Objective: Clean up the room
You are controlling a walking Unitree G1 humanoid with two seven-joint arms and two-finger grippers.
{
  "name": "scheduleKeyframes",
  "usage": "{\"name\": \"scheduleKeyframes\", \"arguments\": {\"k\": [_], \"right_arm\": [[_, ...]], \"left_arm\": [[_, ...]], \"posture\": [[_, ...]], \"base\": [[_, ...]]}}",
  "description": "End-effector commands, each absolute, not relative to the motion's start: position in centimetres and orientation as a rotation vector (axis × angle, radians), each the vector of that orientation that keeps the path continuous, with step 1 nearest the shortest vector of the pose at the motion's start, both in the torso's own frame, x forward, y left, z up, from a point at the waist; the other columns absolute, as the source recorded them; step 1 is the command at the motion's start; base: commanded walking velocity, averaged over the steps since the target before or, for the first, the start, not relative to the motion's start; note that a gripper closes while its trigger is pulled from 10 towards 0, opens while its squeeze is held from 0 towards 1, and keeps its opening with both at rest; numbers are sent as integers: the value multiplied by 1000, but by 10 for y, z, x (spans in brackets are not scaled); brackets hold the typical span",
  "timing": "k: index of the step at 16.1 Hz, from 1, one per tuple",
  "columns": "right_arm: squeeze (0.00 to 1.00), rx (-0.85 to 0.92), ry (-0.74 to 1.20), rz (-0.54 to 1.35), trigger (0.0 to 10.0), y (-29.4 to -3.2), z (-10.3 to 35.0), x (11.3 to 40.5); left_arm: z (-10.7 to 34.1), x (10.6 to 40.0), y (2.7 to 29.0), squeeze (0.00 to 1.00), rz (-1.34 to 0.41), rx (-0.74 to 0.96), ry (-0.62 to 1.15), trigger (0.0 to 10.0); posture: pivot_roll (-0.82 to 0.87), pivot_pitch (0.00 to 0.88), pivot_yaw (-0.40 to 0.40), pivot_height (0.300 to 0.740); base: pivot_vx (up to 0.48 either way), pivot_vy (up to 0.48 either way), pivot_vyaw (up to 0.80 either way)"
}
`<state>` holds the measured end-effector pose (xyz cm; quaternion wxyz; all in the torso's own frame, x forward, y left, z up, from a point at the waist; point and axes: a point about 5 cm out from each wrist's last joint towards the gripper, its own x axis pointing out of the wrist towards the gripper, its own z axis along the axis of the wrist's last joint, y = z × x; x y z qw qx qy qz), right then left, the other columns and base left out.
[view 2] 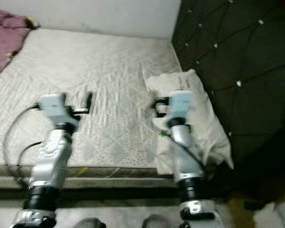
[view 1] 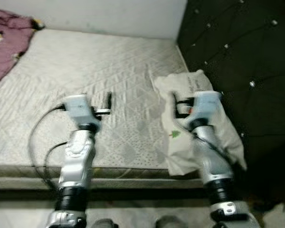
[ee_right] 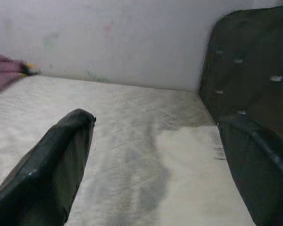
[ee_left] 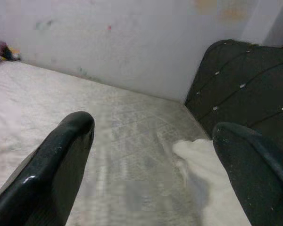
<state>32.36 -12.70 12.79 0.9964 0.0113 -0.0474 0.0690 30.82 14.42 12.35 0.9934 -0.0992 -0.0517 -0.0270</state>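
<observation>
mattress (view 1: 85,71): bare, free from 10 to 12 o'clock
pillow (view 1: 199,123): blocks at 1 o'clock
headboard (view 1: 242,57): walls off 2 o'clock
blanket (view 1: 4,42): far at 10 o'clock

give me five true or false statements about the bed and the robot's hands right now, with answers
1. The pillow lies beside the dark headboard. True.
2. The left hand grips the pillow. False: it is open above the bare mattress, holding nothing.
3. A purple cloth lies at the mattress's far left corner. True.
4. The right hand is shut on a cup. False: it is open over the pillow, holding nothing.
5. The mattress is covered by a blue sheet. False: its quilted pale surface is bare.
</observation>
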Motion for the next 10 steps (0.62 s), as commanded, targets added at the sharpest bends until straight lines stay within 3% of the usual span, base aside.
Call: {"name": "scheduleKeyframes", "arguments": {"k": [1, 5, 10], "right_arm": [[0, 8, -93, 124, 10000, -134, 129, 325], [0, 9, -87, 125, 10000, -134, 128, 326], [0, 12, -82, 125, 10000, -135, 128, 327]], "left_arm": [[126, 309, 137, 0, -82, -202, -106, 10000], [126, 309, 137, 0, -76, -204, -109, 10000], [131, 309, 136, 0, -94, -219, -139, 10000]], "posture": [[-18, 0, -26, 740], [-18, 0, -28, 740], [-20, 0, -29, 740]], "base": [[0, 472, 0], [0, 411, 0], [48, 0, 0]]}}
